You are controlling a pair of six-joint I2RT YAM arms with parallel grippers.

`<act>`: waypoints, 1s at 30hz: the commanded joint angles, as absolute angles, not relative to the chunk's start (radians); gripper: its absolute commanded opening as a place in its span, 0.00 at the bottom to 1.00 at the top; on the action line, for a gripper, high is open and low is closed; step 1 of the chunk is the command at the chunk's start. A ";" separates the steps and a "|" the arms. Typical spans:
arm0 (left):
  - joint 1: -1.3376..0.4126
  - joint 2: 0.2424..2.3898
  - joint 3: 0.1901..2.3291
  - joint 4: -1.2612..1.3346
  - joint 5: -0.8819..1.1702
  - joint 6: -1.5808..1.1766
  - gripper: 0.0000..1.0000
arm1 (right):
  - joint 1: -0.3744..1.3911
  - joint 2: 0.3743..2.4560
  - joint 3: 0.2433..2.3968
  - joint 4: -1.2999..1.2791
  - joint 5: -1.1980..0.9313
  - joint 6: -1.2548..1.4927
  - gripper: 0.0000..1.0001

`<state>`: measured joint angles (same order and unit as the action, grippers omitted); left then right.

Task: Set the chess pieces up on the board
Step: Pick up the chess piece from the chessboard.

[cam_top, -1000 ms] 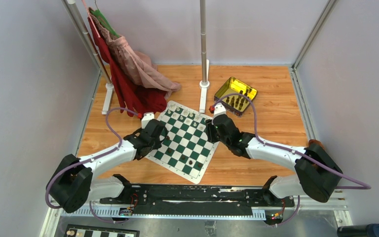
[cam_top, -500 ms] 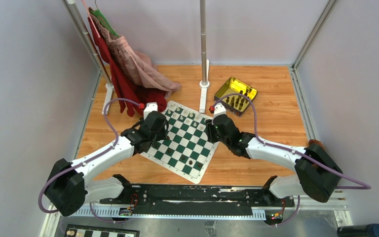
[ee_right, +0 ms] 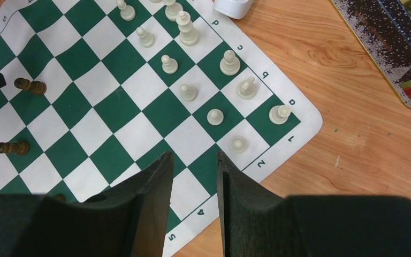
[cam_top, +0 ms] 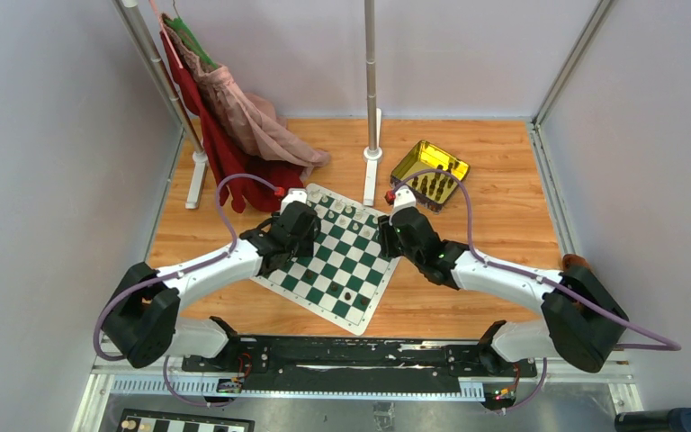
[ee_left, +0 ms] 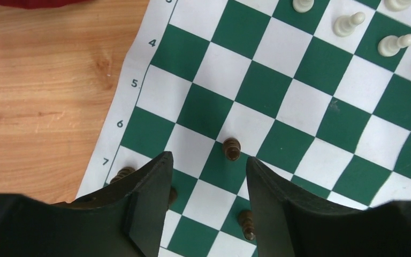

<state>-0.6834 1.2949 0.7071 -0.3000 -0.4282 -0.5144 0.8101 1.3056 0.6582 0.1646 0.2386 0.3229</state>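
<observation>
The green and white board point(cam_top: 360, 322) lies tilted on the wooden table. Cream pieces point(cam_top: 344, 214) stand in rows along its far edge. In the left wrist view my left gripper point(ee_left: 208, 160) is open and empty over the board's point(ee_left: 299, 107) rank 6–7 squares. A dark piece point(ee_left: 231, 149) stands just beyond the gap, and other dark pieces point(ee_left: 246, 224) stand by the fingers. My right gripper point(ee_right: 193, 158) is open and empty above the board's point(ee_right: 107, 101) right edge. Cream pieces point(ee_right: 187, 92) stand ahead of it and dark pieces point(ee_right: 29, 85) at the left.
A yellow tin with several dark pieces sits at the back right. A metal stand pole point(cam_top: 371, 81) with a white foot stands behind the board. A clothes rack with red and pink garments point(cam_top: 234, 135) stands at the back left. One dark piece point(cam_top: 348, 295) stands near the board's near corner.
My left arm has swung right and farther out, from the board's left edge to over its far-left part. The right arm has barely moved.
</observation>
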 commanded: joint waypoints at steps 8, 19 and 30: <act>-0.692 1.420 0.734 -0.209 -0.412 -0.503 0.50 | 0.787 1.276 0.635 0.169 0.270 0.332 0.40; -0.692 1.476 0.750 -0.178 -0.395 -0.503 0.46 | 0.786 1.284 0.635 0.173 0.263 0.337 0.40; -0.692 1.476 0.745 -0.190 -0.389 -0.513 0.39 | 0.786 1.298 0.638 0.176 0.258 0.337 0.40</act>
